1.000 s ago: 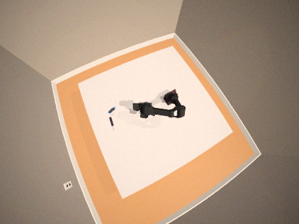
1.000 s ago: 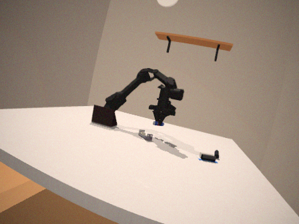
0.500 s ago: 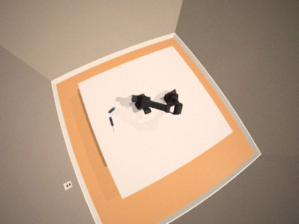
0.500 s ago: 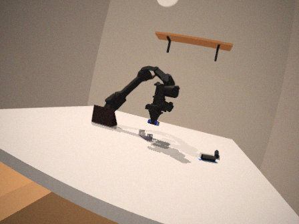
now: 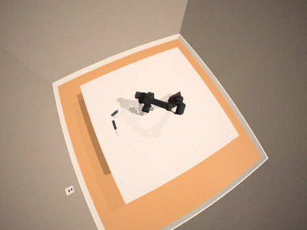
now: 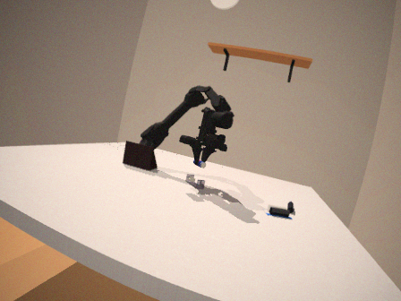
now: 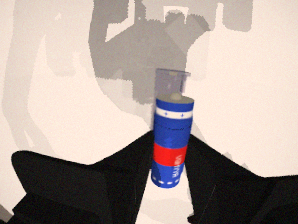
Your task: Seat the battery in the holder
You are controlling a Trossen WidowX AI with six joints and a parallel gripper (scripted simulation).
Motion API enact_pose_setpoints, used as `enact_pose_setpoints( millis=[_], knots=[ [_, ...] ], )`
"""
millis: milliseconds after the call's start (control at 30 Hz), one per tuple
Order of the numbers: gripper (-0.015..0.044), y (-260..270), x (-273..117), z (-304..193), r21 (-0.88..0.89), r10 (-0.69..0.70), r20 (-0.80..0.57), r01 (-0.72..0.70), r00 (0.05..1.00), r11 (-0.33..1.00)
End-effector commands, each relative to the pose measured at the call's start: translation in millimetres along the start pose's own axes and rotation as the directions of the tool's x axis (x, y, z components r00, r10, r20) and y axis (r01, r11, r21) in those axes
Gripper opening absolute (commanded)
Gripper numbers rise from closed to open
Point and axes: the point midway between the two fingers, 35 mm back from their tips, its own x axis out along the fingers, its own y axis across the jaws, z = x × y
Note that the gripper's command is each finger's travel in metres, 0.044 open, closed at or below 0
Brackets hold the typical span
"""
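My gripper (image 6: 200, 161) (image 7: 169, 137) is shut on a blue battery (image 6: 200, 164) (image 7: 172, 127) with a red band and a white stripe. In the wrist view the battery's nubbed terminal end points up the picture, away from the fingers. The small translucent grey-violet holder (image 6: 191, 177) (image 7: 164, 80) sits on the table below. In the exterior view the battery hangs above it with a gap between. In the wrist view the battery covers most of the holder, and only its far end shows past the terminal. The spring cannot be made out. The arm hides most of this in the top view.
A small blue-edged dark object (image 5: 114, 113) (image 6: 278, 211) and a dark tool with a thin shaft (image 5: 114, 125) (image 6: 291, 207) lie together on the white table (image 5: 161, 164) (image 6: 134, 224), away from the holder. A wooden shelf (image 6: 260, 55) is on the wall behind.
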Motion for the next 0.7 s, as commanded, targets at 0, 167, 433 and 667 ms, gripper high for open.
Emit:
enact_pose_setpoints(
  millis=[0,167,433,667],
  knots=[
    [0.0077,-2,1,0,0.036,-0.001,-0.004,0.001,1.0,0.999],
    [0.0077,-2,6,1,0.037,-0.007,0.025,0.006,1.0,0.999],
    [0.0077,-2,22,5,0.039,-0.019,0.12,0.014,0.993,0.999],
    [0.0077,-1,35,6,0.04,-0.021,0.201,0.014,0.979,0.999]
  ],
)
